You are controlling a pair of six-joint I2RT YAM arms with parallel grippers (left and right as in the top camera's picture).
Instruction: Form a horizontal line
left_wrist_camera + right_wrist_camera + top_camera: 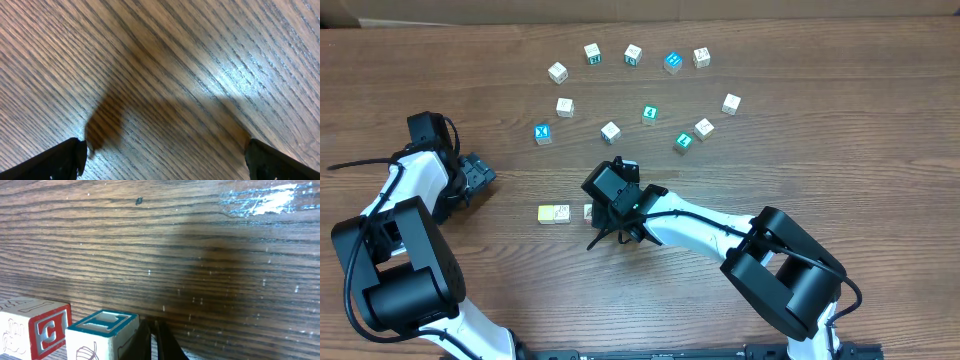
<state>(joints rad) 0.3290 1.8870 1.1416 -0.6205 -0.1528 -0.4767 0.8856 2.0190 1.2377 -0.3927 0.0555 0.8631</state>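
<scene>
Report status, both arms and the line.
Left gripper jaws open, empty. Right gripper jaws shut, beside teal-edged block. Short row begun; loose blocks not yet lined up. No obstruction seen.

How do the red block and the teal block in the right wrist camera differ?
The red-faced block shows a pale letter on red; the teal-edged block shows a teal frame. The teal-edged block sits beside the right gripper; the red-faced block lies farther off. Both are pale cubes on the table.
</scene>
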